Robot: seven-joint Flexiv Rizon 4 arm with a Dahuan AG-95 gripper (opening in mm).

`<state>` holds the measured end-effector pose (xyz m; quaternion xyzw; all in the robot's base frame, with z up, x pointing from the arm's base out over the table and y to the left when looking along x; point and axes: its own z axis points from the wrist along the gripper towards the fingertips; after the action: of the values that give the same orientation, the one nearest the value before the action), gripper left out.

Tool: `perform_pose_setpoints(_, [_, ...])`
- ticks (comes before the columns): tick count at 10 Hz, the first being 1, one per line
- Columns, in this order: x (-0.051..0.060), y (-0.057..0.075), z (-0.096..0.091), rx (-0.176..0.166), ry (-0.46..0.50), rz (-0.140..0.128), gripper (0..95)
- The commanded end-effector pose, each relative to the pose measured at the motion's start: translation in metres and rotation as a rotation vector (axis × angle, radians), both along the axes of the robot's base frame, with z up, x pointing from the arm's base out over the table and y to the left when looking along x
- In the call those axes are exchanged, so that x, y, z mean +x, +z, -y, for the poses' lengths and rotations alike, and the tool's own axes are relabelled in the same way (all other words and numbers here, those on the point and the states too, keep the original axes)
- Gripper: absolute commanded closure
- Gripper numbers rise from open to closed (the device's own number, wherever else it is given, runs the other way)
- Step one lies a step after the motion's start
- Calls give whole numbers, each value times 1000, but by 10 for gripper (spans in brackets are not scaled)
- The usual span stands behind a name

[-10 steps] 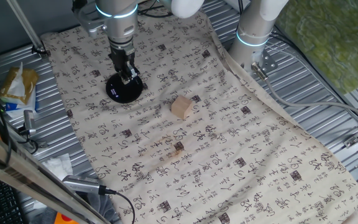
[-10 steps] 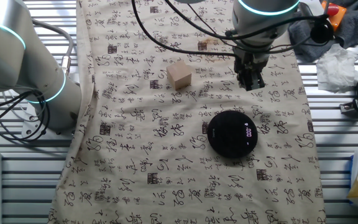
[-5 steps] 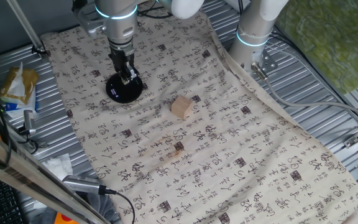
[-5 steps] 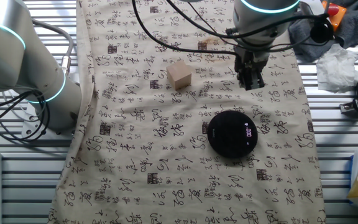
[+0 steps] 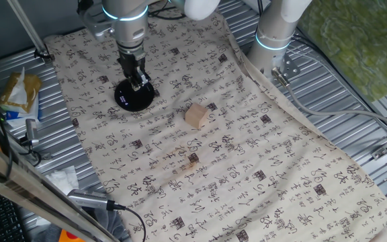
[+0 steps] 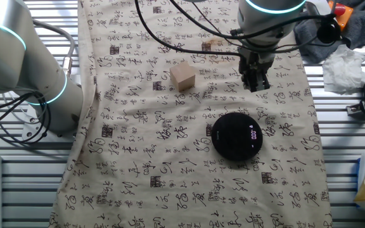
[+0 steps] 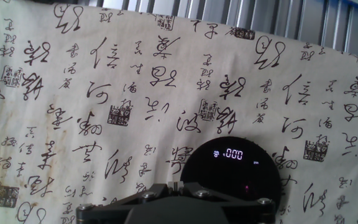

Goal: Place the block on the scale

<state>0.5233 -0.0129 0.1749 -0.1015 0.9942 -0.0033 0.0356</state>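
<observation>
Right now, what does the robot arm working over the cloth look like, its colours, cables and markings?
The arm is glossy white and silver-grey, with a glowing cyan ring around its joint. Its gripper is small and black, with two dark metal fingers. Black cables loop from the arm over the cloth. No printed markings can be made out on it. A second white arm with a similar cyan ring stands beside the table.

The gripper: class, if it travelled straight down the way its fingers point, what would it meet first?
Probably the patterned cloth beside the scale; the gripper hangs just off its rim, though depth is unclear.
</observation>
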Motion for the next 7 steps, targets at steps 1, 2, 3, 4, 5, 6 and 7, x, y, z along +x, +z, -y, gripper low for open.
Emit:
perform_pose_setpoints(1, [0, 1, 0, 3, 0, 13, 950])
perform_pose_setpoints(2, [0, 2, 0, 2, -17, 14, 950])
perform_pose_setpoints(3, [0, 2, 0, 1, -26, 13, 950])
perform_pose_setpoints(4, [1, 2, -1, 3, -41, 13, 950])
perform_pose_setpoints(5, [1, 3, 0, -2, -64, 12, 950])
perform_pose_setpoints(6, [1, 4, 1, -6, -68, 14, 950])
perform_pose_setpoints(7, [0, 4, 1, -1, -71, 15, 950])
